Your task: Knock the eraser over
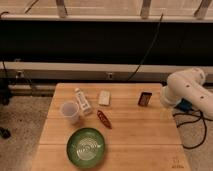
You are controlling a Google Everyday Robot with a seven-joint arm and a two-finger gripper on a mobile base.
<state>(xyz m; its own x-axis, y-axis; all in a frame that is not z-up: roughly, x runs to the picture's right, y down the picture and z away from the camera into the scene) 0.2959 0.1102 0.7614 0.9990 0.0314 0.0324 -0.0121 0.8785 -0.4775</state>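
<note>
The robot's arm (189, 89) is white and smooth. It is made of fat round pieces, joined like big tubes, and its end is shaped like a ball. A small bright blue part (185, 105) shows under it. A thin black cable (192, 131) loops below the arm. The tool (167, 111) is a pale, faint shape under the arm's round end, at the right edge of the worktop (135, 135).
</note>
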